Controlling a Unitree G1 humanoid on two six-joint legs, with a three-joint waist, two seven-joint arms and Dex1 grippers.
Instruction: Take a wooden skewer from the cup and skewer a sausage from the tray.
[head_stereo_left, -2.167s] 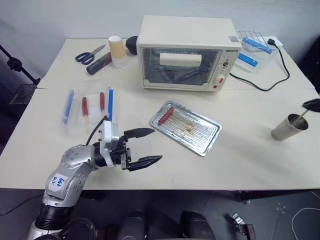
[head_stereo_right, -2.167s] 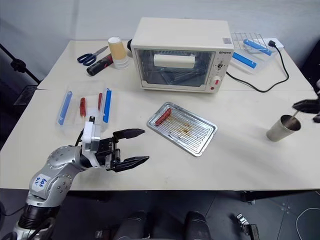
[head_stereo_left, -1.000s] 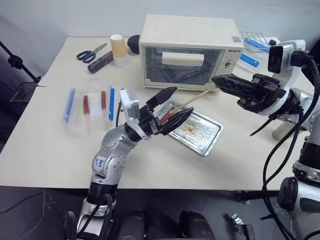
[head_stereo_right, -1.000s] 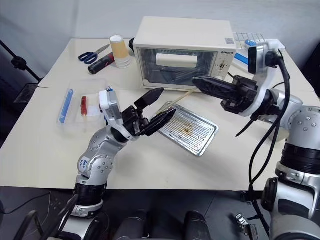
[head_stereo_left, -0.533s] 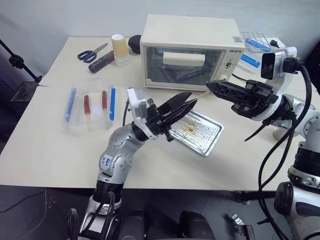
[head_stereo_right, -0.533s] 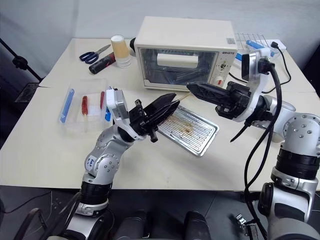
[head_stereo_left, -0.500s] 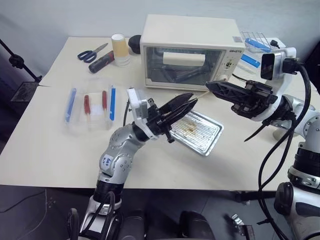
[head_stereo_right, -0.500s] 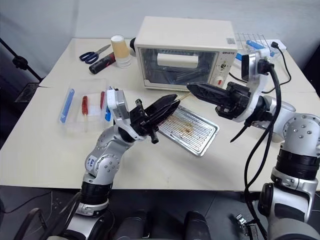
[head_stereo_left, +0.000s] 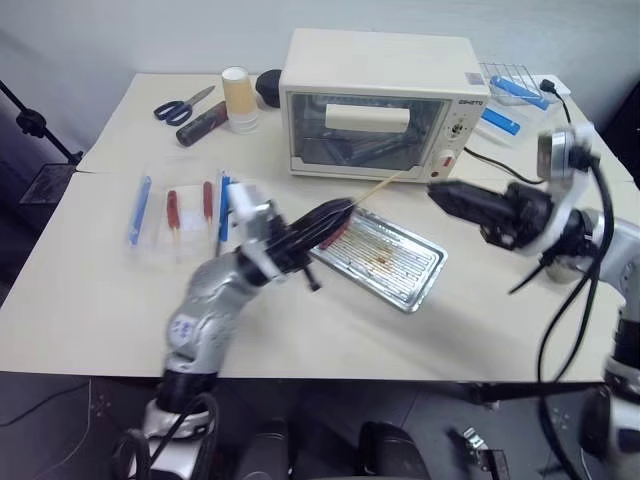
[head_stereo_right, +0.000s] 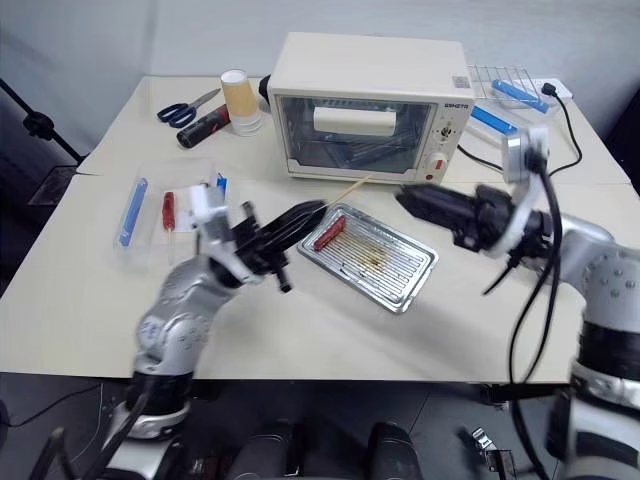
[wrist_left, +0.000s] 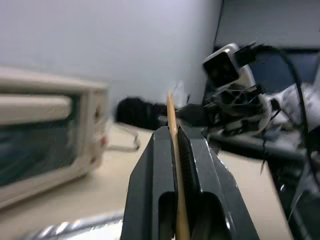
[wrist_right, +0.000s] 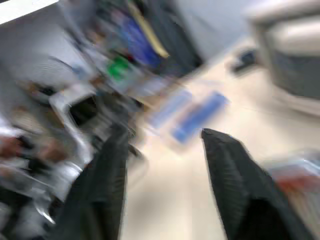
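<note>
A second ago our right gripper (head_stereo_right: 415, 203) was carrying the wooden skewer (head_stereo_left: 378, 186) toward the left one; now the handover is done. Our left gripper (wrist_left: 176, 145) is clamped on the stick, which runs between its two fingers and pokes out past the tips, while the right gripper has let go and stands with its fingers apart, drawn back from the skewer over the far end of the tray (head_stereo_right: 395, 282). We read that as the first half of the task finished — the skewer is out of the cup and in the hand that will do the piercing.

Taking the tray as our landmark: the skewer hangs in the air just above its near-left corner, tip aimed at the toaster oven (head_stereo_left: 378, 105) behind the tray. The sausage (head_stereo_right: 327, 232) lies in that same corner, just beside the left fingertips and not yet pierced.

The count: one skewer, one sausage on one tray, one oven, one paper cup (head_stereo_left: 236, 98) and one pair of scissors (head_stereo_left: 178, 106) well behind and left of the tray — and, left of it, two wrapped red sticks (head_stereo_left: 171, 212) between two blue ones (head_stereo_left: 138, 210).
</note>
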